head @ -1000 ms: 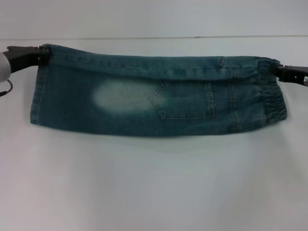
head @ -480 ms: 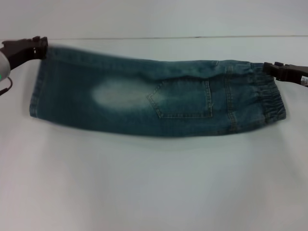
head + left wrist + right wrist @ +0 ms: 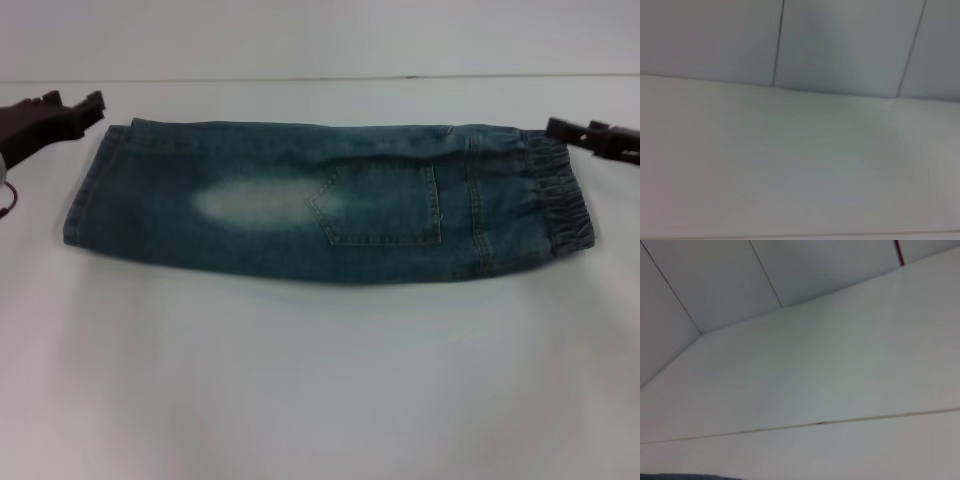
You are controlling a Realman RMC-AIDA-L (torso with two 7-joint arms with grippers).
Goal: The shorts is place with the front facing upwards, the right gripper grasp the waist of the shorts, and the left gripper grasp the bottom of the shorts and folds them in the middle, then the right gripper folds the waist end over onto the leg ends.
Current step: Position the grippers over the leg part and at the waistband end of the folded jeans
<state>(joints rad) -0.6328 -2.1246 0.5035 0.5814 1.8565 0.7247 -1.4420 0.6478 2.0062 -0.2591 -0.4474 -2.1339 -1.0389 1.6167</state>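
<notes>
white table [image 3: 320,400]; pale panelled wall [image 3: 840,40] behind, dark seams between panels.

white table [image 3: 320,400] | on it: folded denim shorts [image 3: 300,210], flat

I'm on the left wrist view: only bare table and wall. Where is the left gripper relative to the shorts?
Observer: The left gripper sits just off the far corner of the leg ends, apart from the cloth.
Operator: And the shorts?
Observer: The shorts lie flat on the table, folded lengthwise, pocket up.
Operator: Right side?
Observer: The right gripper is beside the far corner of the waist; contact unclear.
</notes>
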